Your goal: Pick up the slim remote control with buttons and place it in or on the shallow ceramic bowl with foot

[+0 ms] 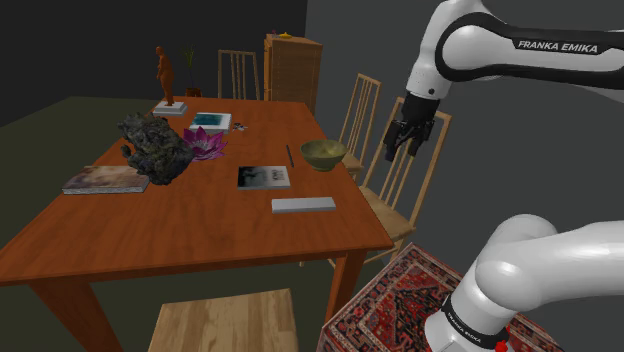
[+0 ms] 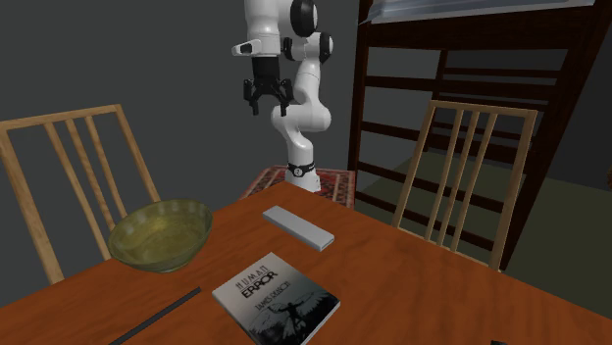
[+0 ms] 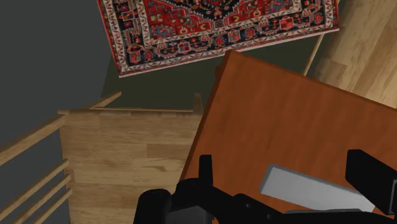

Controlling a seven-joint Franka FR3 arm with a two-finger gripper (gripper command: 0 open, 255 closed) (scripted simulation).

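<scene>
Bowl: a shallow, round olive-green bowl (image 1: 323,154) (image 2: 162,233) stands on the reddish-brown wooden table (image 1: 200,230). It is lower than the claw and apart from it. Its whole mottled inner surface shows.
Remote control: a slim, flat, plain grey remote control (image 1: 303,205) (image 2: 297,226) (image 3: 312,191) lies flat on the table near its edge, well below the claw and apart from the bowl. Seen along the claw, it lies in line with the gap between the fingers (image 3: 372,181) and touches neither.
Claw: the all-black two-finger claw (image 1: 408,140) (image 2: 267,95) (image 3: 282,159) hangs in the air, pointing down. Its fingers stand wide apart, clasping and touching nothing.
Below the claw: a light wooden chair (image 3: 127,146) seat sits beside the table edge, with a red patterned rug (image 3: 216,25) past it.
Book: a black-and-white paperback book (image 1: 264,176) (image 2: 277,297) lies flat, farther from the claw than the remote control.
</scene>
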